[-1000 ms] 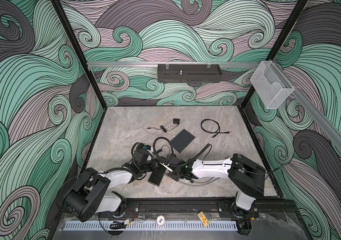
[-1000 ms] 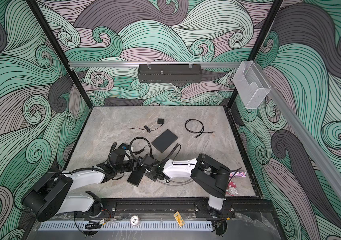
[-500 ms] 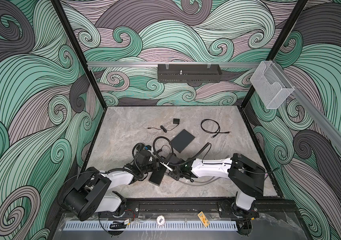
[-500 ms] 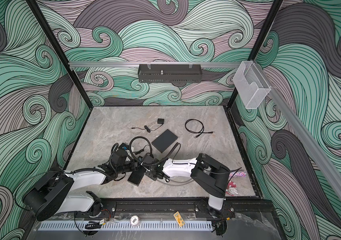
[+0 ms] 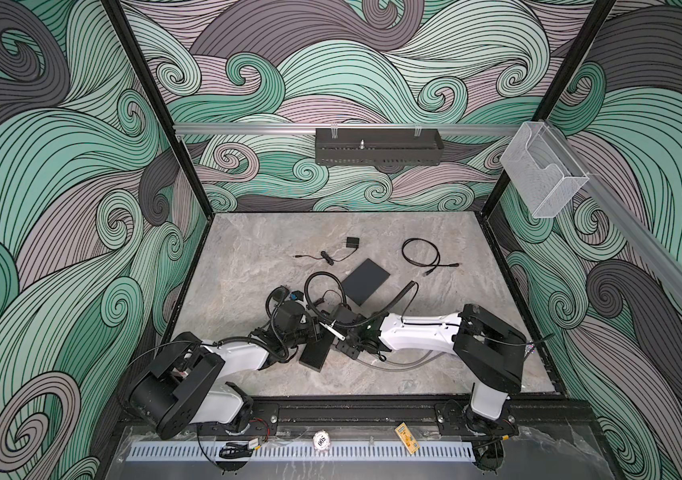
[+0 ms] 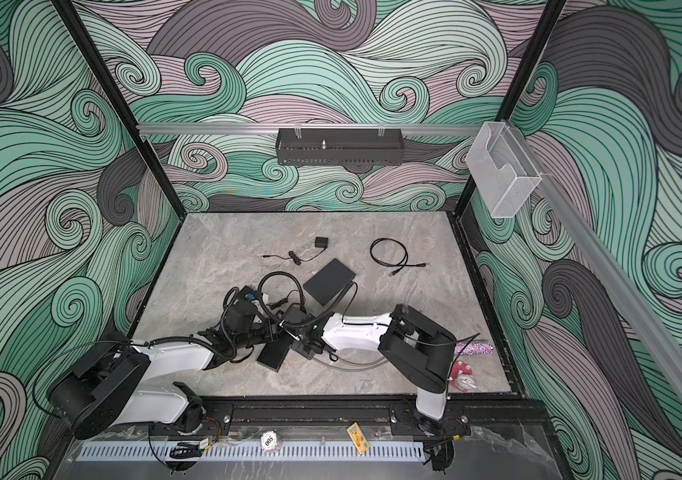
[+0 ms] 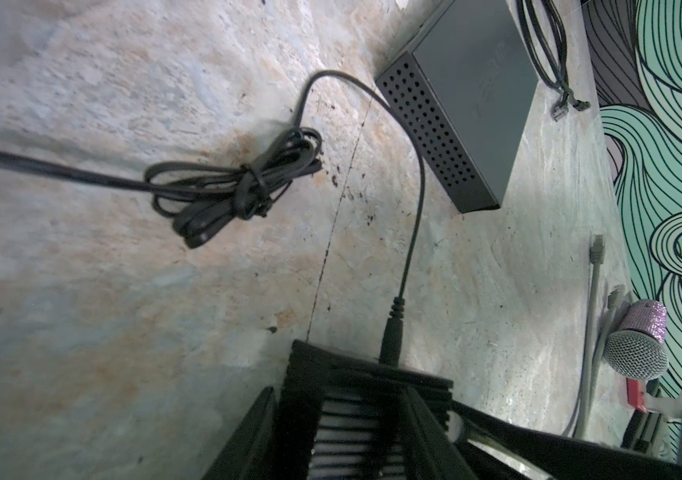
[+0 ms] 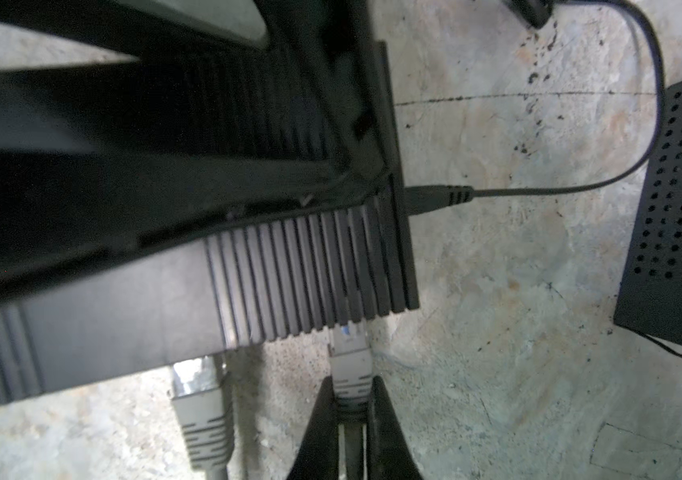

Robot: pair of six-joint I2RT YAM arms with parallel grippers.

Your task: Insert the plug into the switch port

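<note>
Near-centre of the table (image 5: 243, 266): the switch (image 5: 315, 354), a ribbed black unit, lies between the two arms in both top views.

- Grip, left: the left tool (image 7: 339, 409) grasps the switch, one finger on each side of the ribbed body.
- Grip, right: the right tool (image 8: 351, 392) is clenched on the boot of the grey plug (image 8: 349, 359).
- Plug position: its clear tip meets the switch's long side near one end. How deep it sits cannot be told.
- A second plug (image 8: 202, 409), also grey, lies just beside the first, with its tip at the same side of the switch.
- The power lead (image 7: 390, 340) enters the switch's end face. Its slack is tied in a bundle (image 7: 239, 187) on the table.
- A perforated black box (image 5: 365, 281) lies just beyond the switch, apart from it.
- Far right: a coiled black cable (image 5: 420, 255).
- Far centre: a small adapter (image 5: 352, 242).
- Near right: a microphone (image 7: 638, 345).
</note>
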